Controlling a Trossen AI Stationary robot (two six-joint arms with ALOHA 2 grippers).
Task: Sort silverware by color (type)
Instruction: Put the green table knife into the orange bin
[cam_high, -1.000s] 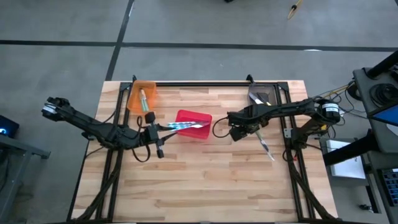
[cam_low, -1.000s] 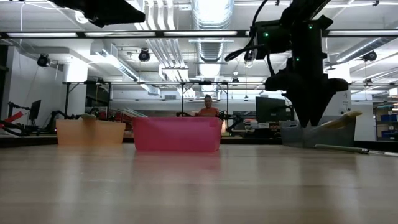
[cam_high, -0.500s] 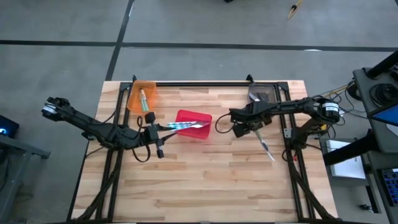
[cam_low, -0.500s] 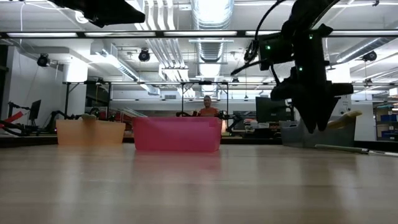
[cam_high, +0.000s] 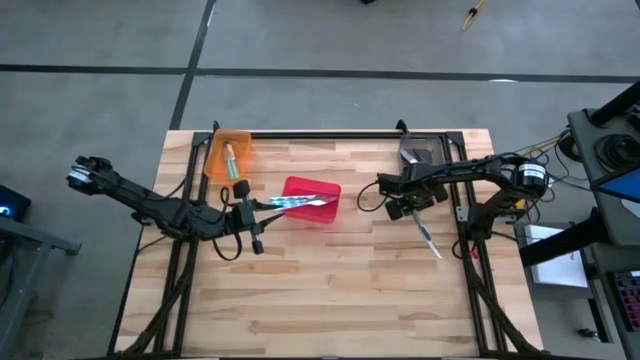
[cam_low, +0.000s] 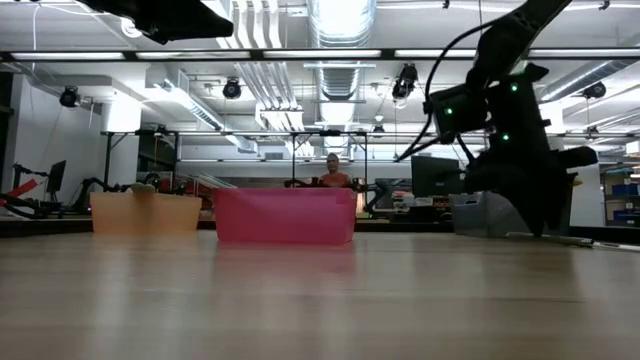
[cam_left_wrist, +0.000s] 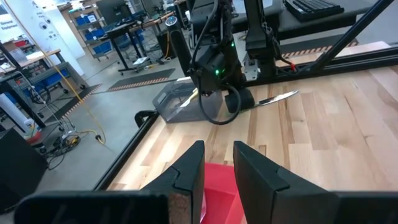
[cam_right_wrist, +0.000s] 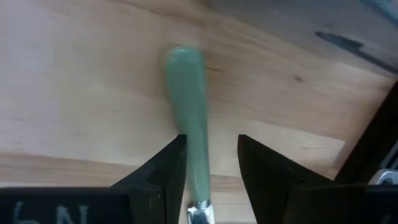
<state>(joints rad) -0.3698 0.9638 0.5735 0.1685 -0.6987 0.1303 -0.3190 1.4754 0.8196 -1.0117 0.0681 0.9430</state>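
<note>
Right wrist view, right tool (cam_right_wrist: 210, 165) parted, straddling green-handled utensil (cam_right_wrist: 189, 112), not gripping.

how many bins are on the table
3. An orange bin stands at the far left of the table, a red bin near the middle just in front of the left gripper, and a grey bin at the far right.

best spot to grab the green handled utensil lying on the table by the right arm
Take the green-handled utensil by its plastic handle, coming straight down from above. It lies flat on the wooden table, and the handle is the thicker, rounded part. The right gripper already hangs over it, open, one finger on each long side, so closing across the width should likely hold.
</note>
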